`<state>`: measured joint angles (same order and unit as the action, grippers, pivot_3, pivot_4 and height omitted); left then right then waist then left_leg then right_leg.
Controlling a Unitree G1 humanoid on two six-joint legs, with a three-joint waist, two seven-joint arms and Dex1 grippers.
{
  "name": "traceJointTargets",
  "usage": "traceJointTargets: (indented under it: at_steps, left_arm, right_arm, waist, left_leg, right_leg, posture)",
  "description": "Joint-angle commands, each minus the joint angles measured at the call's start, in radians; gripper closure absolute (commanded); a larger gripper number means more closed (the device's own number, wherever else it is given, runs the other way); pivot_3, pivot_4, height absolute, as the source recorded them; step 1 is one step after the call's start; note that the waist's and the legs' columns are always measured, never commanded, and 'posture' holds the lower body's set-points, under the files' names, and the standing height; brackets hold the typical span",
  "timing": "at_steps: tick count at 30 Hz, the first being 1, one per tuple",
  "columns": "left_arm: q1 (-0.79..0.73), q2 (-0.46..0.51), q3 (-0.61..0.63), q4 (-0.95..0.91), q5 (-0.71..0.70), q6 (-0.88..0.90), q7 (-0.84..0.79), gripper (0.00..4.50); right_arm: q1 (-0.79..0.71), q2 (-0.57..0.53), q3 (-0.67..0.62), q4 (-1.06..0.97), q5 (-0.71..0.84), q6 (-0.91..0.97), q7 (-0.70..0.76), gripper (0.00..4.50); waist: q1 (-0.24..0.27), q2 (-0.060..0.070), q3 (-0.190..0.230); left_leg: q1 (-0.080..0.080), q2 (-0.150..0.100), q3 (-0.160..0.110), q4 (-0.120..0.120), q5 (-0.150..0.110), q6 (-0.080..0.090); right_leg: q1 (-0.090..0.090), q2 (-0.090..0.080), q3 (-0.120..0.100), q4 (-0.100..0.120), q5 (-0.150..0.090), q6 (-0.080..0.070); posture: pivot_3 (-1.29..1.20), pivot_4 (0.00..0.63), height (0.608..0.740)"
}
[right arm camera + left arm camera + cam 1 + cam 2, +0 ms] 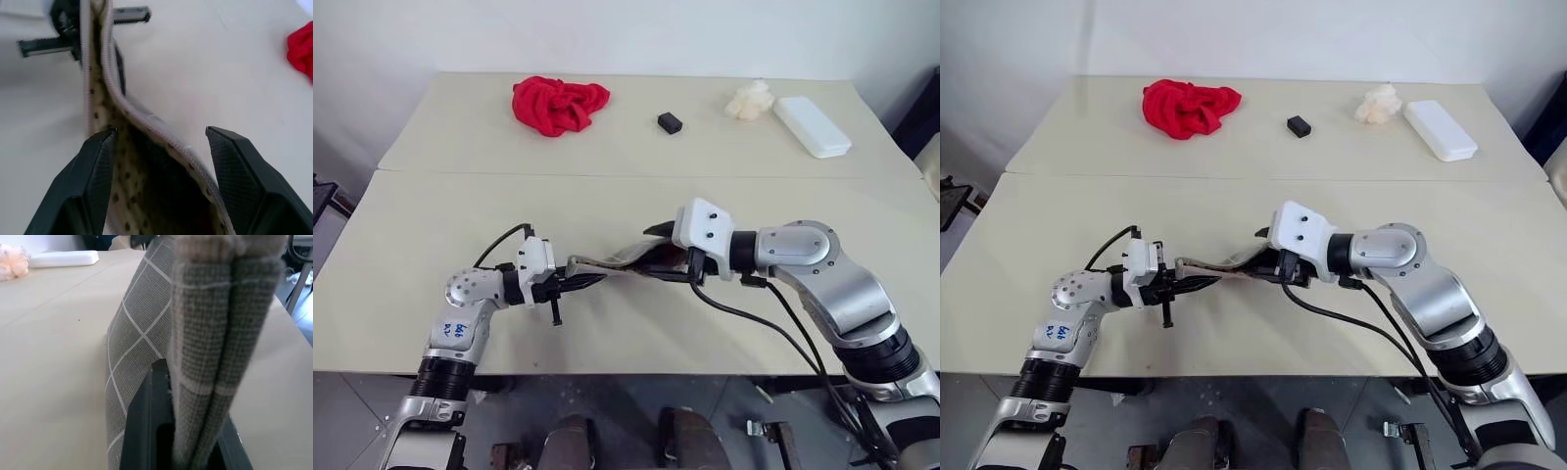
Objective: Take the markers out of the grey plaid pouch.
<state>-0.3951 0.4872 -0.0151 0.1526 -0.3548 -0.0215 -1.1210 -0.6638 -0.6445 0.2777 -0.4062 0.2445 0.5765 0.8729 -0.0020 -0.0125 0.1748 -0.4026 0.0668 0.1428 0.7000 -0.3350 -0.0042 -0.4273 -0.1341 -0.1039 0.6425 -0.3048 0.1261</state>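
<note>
- The left gripper had its jaws clamped tight on the left end of the grey plaid pouch, folded fabric pinched between them, holding it up off the table
- The right gripper stood with jaws well apart at the pouch's unzipped mouth, one finger against the spotted lining, the other outside the zip edge
- The pouch hung between the two hands near the table's near edge, sagging in the middle
- No markers showed; the dark inside of the pouch hid whatever lay there
- Step in hand, I judged: reaching into the opened pouch, nothing out yet
- Next move called for easing the right jaws deeper and closing on a marker, left hand holding firm
- Far off sat the red cloth, small black block and white case, all untouched
</note>
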Motion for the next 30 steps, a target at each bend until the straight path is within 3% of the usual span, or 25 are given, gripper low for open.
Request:
traceJointTargets:
  at_steps: [1, 3, 6, 13, 22, 30]
  left_arm:
    - [0.004, 0.007, 0.019, -0.046, -0.026, 0.017, 0.007, 4.5]
    - [0.006, 0.007, 0.021, -0.048, -0.026, 0.022, 0.009, 4.5]
    - [0.004, 0.005, 0.026, -0.047, -0.029, 0.032, 0.014, 4.5]
    - [-0.001, 0.007, 0.029, -0.043, -0.03, 0.037, 0.016, 4.5]
    - [-0.004, 0.007, 0.034, -0.045, -0.035, 0.041, 0.01, 4.5]
    - [-0.016, 0.004, 0.018, -0.042, -0.041, 0.047, -0.025, 4.5]
  right_arm:
    - [0.001, 0.046, -0.055, -0.019, -0.009, -0.211, 0.0, 1.44]
    - [0.014, 0.065, -0.082, -0.011, 0.009, -0.286, 0.014, 1.44]
    - [0.03, 0.094, -0.13, 0.002, 0.048, -0.339, 0.014, 1.99]
    - [0.067, 0.036, -0.137, 0.021, 0.026, -0.395, 0.082, 4.43]
    - [0.072, -0.063, -0.077, 0.04, -0.055, -0.276, 0.117, 4.47]
    - [-0.008, -0.036, 0.061, 0.094, -0.179, -0.137, 0.098, 4.47]
  waist:
    - [0.0, 0.0, 0.0]
    - [-0.001, 0.0, 0.0]
    - [0.001, 0.0, 0.0]
    - [0.0, 0.0, 0.0]
    - [0.0, 0.0, 0.0]
    - [-0.001, 0.0, 0.0]
  left_leg:
    - [0.0, 0.0, 0.0, 0.0, 0.0, 0.0]
    - [0.0, 0.0, 0.0, 0.0, 0.0, 0.0]
    - [0.0, 0.0, 0.0, 0.0, 0.0, 0.0]
    - [0.0, 0.0, 0.0, 0.0, 0.0, 0.0]
    - [0.0, 0.0, 0.0, 0.0, 0.0, 0.0]
    - [0.0, 0.0, 0.0, 0.0, 0.0, 0.0]
  right_leg:
    - [0.0, 0.0, 0.0, 0.0, 0.0, 0.0]
    - [0.0, 0.0, 0.0, 0.0, 0.0, 0.0]
    - [0.0, 0.0, 0.0, 0.0, 0.0, 0.0]
    - [0.0, 0.0, 0.0, 0.0, 0.0, 0.0]
    - [0.0, 0.0, 0.0, 0.0, 0.0, 0.0]
    - [0.0, 0.0, 0.0, 0.0, 0.0, 0.0]
  posture:
    - [0.0, 0.15, 0.74]
    - [0.0, 0.15, 0.74]
    - [0.0, 0.15, 0.74]
    - [0.0, 0.15, 0.74]
    - [0.0, 0.15, 0.74]
    - [0.0, 0.15, 0.74]
